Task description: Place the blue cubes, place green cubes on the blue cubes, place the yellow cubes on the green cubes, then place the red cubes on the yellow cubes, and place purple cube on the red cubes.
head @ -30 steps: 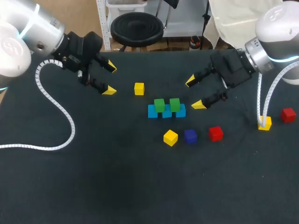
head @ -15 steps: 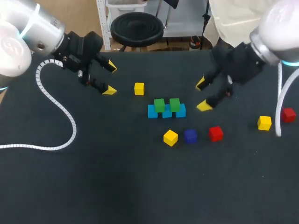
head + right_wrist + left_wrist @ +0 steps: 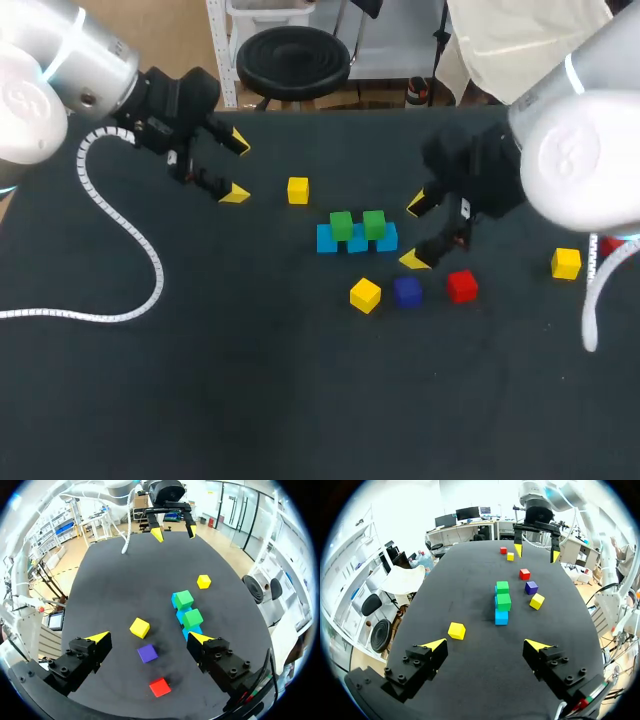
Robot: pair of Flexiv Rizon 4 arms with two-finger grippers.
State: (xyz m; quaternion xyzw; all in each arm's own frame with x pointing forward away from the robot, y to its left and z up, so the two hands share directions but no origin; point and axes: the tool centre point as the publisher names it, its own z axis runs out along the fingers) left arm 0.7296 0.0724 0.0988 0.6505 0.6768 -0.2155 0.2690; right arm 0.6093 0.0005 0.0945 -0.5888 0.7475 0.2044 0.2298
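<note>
Resting on the dark surface (image 3: 250, 400), a row of blue cubes (image 3: 356, 241) is topped by two green cubes (image 3: 341, 224). Jaws of the right arm (image 3: 580, 160) are held spread, pinching nothing, just beside that row (a red cube (image 3: 461, 286), purple cube (image 3: 407, 291) and yellow cube (image 3: 365, 295) lie near). Jaws of the left arm (image 3: 60, 80) are likewise spread, near another yellow cube (image 3: 298, 190).

Head camera overhead; opposed wrists share green cubes (image 3: 503, 601).

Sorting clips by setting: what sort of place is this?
Probably a robotics lab bench: black table, yellow-tipped left gripper and right gripper open above it, small blocks like the purple cube.
</note>
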